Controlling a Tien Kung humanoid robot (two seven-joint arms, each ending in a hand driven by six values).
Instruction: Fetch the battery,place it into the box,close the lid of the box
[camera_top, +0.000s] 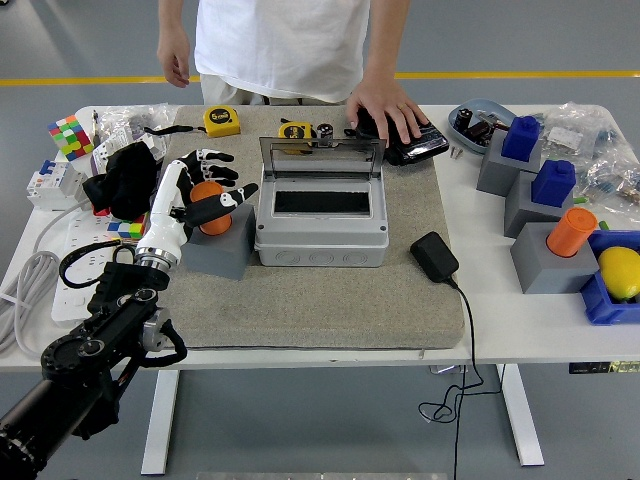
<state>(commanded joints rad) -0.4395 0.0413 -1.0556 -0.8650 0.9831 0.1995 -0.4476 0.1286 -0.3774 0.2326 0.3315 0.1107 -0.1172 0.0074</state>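
Your left hand (200, 190) is hovering over the orange battery (208, 207), which is standing upright in a grey block (222, 245) on the grey mat (330, 300), just left of the box (321, 222). The fingers (215, 157) are spreading wide above and around the battery, and the thumb is pointing toward the box; you cannot tell whether any fingertip is touching the battery, and nothing is being pinched. The box is sitting near the middle of the mat with its clear lid (322, 153) standing upright at the back, so the inside is showing open.

Across the worktop (500, 320), a person in a white shirt is resting one hand (388, 108) on a black object (410, 142) at the far edge of the mat, behind and to the right of the box. The person's other hand (175, 55) is hanging free beyond the worktop's far edge.

A black power adapter (435, 256) is lying on the mat to the right of the box, its cable trailing off the near edge. Two yellow tape measures (222, 120) are lying behind the box. More grey blocks holding blue and orange pieces are standing close together at the right.
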